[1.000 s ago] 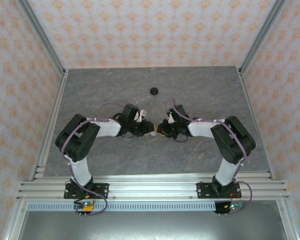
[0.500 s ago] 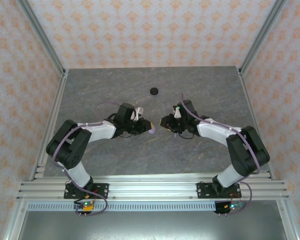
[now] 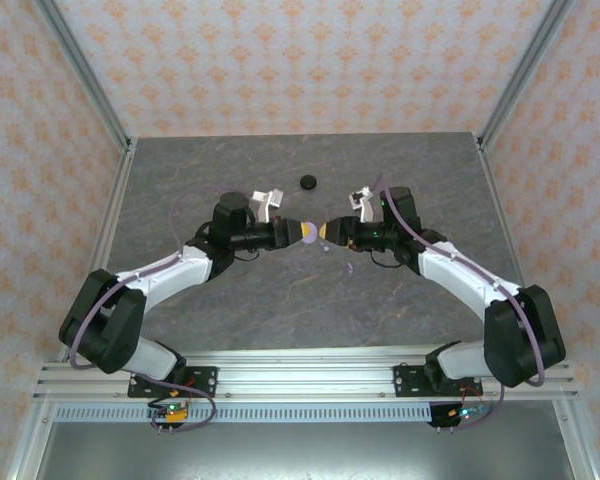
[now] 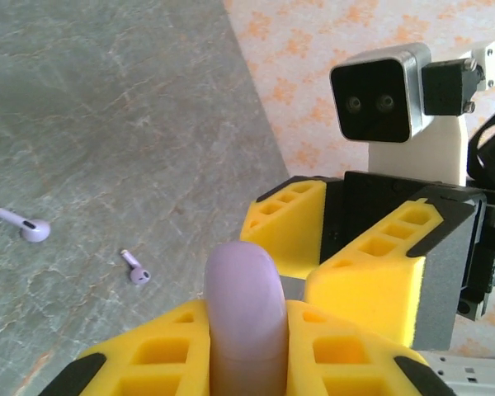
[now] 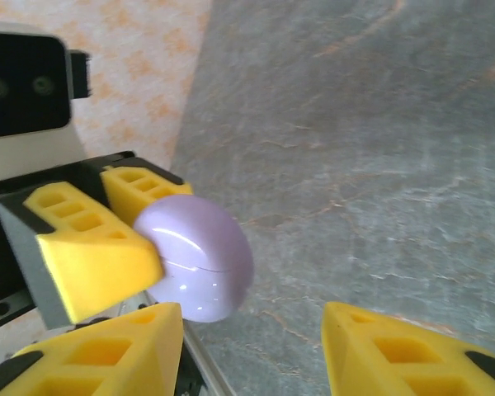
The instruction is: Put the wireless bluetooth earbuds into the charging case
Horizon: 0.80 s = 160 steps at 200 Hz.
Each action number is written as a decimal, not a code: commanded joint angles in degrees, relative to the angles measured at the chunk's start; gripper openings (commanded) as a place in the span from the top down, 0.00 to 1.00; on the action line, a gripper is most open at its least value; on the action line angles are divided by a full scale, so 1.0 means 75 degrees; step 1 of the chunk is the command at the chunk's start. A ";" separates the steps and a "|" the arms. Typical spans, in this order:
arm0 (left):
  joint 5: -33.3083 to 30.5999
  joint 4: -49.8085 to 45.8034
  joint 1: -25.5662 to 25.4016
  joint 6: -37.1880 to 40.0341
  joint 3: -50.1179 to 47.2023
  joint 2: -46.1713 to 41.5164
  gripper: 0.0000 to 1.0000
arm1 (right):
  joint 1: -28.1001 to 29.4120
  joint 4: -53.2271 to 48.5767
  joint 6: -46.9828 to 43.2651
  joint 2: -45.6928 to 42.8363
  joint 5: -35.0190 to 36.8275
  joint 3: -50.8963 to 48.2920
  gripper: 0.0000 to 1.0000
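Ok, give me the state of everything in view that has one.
left gripper: shut on lavender case.
lavender case: lid closed, held off the table.
right gripper: open, empty, beside the case.
lavender earbuds: loose on the table, outside the case.
black disc: lying on the table, untouched.

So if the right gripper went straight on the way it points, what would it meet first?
Most likely the case clamped in the left gripper, which sits just ahead of the open right gripper.
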 commanded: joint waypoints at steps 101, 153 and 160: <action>0.0803 0.0295 -0.0001 0.0328 0.0214 -0.1034 0.82 | -0.0035 0.0372 -0.0516 -0.0323 -0.1679 0.0657 0.56; 0.0875 0.0331 -0.0089 0.0322 0.0296 -0.1090 0.82 | -0.0032 0.0572 -0.0415 -0.0264 -0.1990 0.0750 0.60; 0.0875 0.0340 -0.0087 0.0314 0.0308 -0.1105 0.82 | -0.0016 0.0589 -0.0398 -0.0226 -0.2043 0.0770 0.61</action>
